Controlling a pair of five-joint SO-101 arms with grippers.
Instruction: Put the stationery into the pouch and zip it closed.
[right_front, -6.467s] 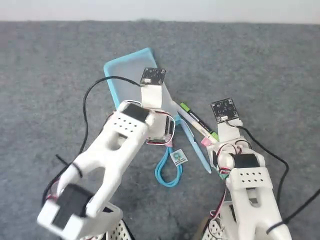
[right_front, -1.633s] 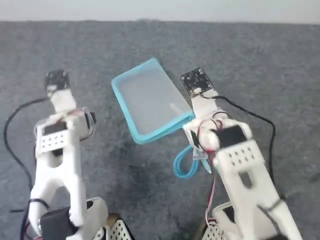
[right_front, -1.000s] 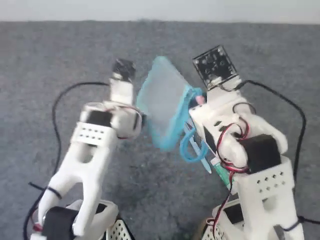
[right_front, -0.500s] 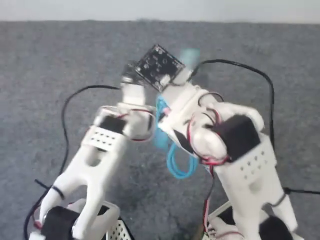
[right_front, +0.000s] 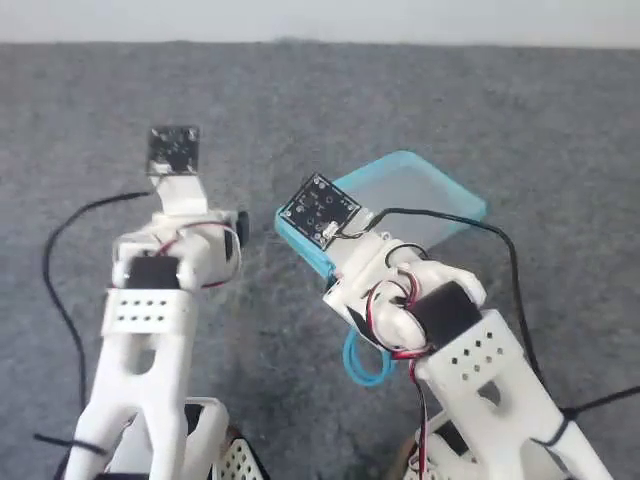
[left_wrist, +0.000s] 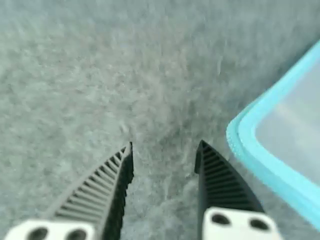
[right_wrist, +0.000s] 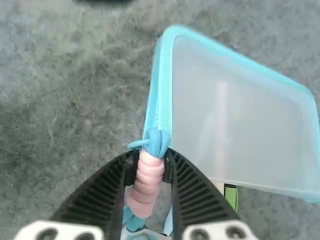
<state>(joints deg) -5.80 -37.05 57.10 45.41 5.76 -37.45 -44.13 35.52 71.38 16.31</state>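
Now pouch (right_front: 425, 195) held up at one corner, right side; half second ago it hung mid-air between arms. Right claw (right_wrist: 150, 156) clamped on pink zip pull (right_wrist: 146, 181) at pouch corner. Left claw (left_wrist: 165, 146) backed off, half open, empty. Zip probably near end of run.

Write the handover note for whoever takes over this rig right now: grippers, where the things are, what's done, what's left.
Left gripper: open, empty, over bare carpet beside the pouch edge.
Right gripper: shut on the pink pull, at the blue cord knot by a pouch corner.
Pouch: held up at one corner by the right gripper. A faint long shape shows through its clear face, a pen lying under the pouch. A green piece shows past one edge, outside the pouch.
Done: no loading yet.
Left: put the stationery in, confirm the zip is fully closed, release.
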